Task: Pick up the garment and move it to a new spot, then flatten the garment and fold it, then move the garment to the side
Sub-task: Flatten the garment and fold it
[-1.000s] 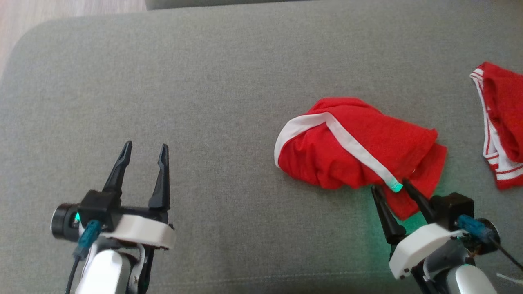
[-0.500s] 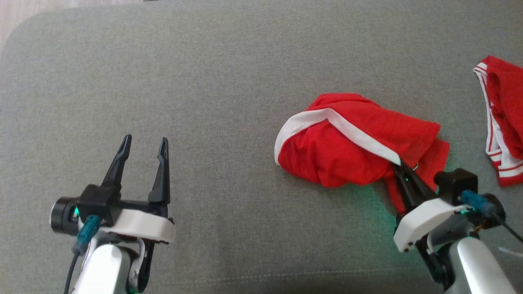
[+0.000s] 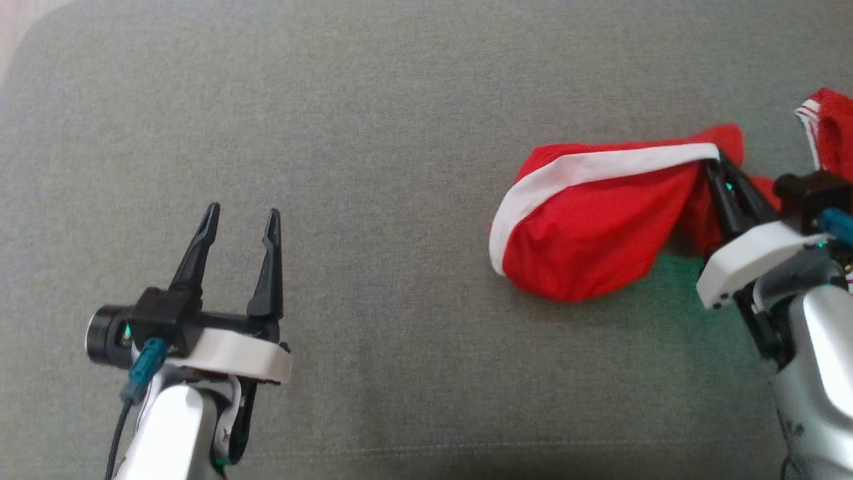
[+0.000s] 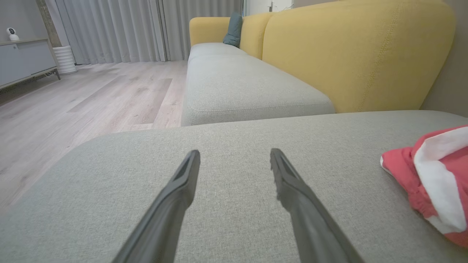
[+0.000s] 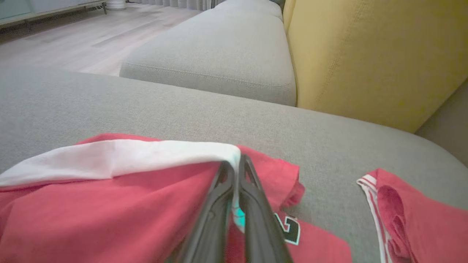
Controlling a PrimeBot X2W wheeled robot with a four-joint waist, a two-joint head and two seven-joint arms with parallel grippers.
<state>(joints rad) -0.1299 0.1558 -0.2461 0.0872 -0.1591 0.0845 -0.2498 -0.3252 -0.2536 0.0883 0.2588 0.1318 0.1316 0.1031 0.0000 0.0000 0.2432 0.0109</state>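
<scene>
Your right pincer is shut tight on the end of the white band of the crumpled red cloth garment. The band runs taut leftward from its tips, and the bulk of the garment sags onto the grey fabric seat cushion to that pincer's left. Just beyond it on the right lies a second red garment with striped white trim, apart from the held one, so mind it on that side.

Your left pincer stands wide open and holds nothing. It sits above bare cushion, well apart from the garment, which lies far off to its right.

The right wrist view gives you what the head view does not. You can see a black-and-white printed mark on red fabric just right of the fingers, and a yellow upholstered backrest ahead on the right. The left wrist view adds a teal pillow far ahead, a pale wooden floor on the left, grey curtains and a grey cabinet.
</scene>
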